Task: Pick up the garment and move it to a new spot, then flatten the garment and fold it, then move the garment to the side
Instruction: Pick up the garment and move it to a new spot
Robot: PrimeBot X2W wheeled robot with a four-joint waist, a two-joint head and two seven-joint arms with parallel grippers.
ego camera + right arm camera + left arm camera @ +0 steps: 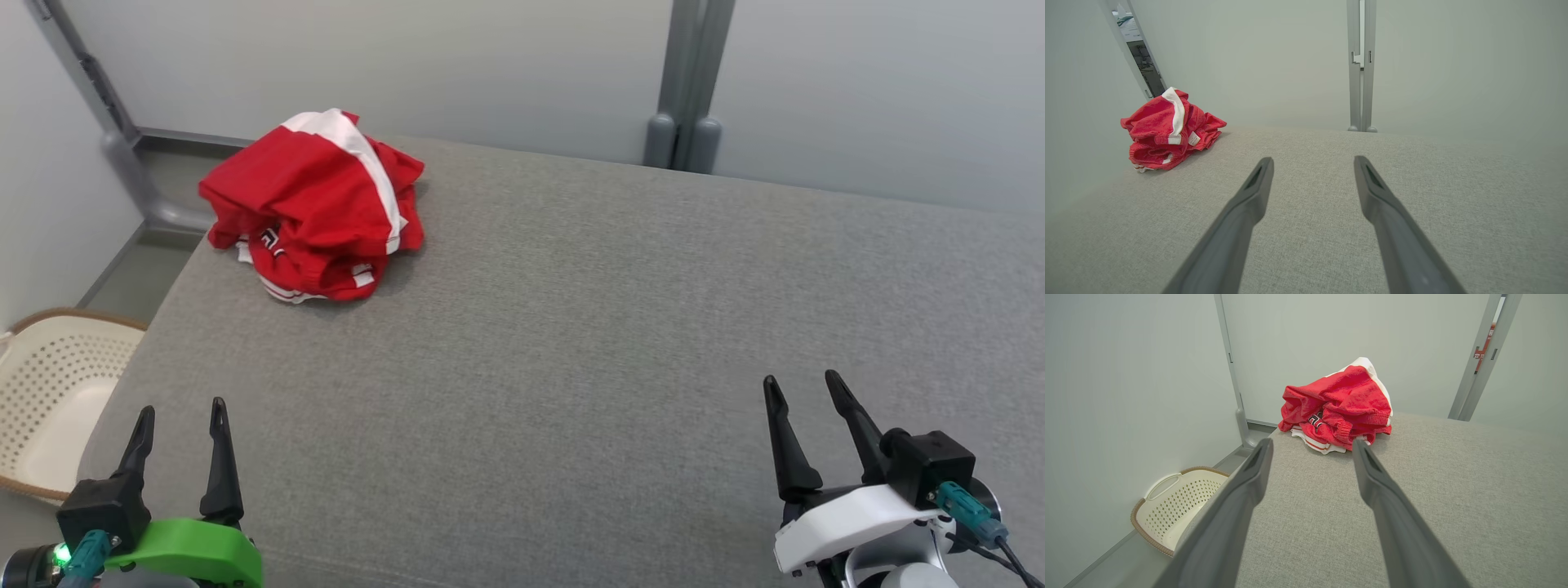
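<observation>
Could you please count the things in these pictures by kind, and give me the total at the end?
Garments: 1 (red garment, crumpled on the table)
Baskets: 1 (cream basket, beside the table)
Tables: 1 (grey table)
Grippers: 2 (left gripper, right gripper, both with jaws open and empty)
Total: 5

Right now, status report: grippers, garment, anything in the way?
Left gripper open, empty. Right gripper open, empty. Red garment crumpled at far left of table, untouched. Nothing between it and either gripper.
</observation>
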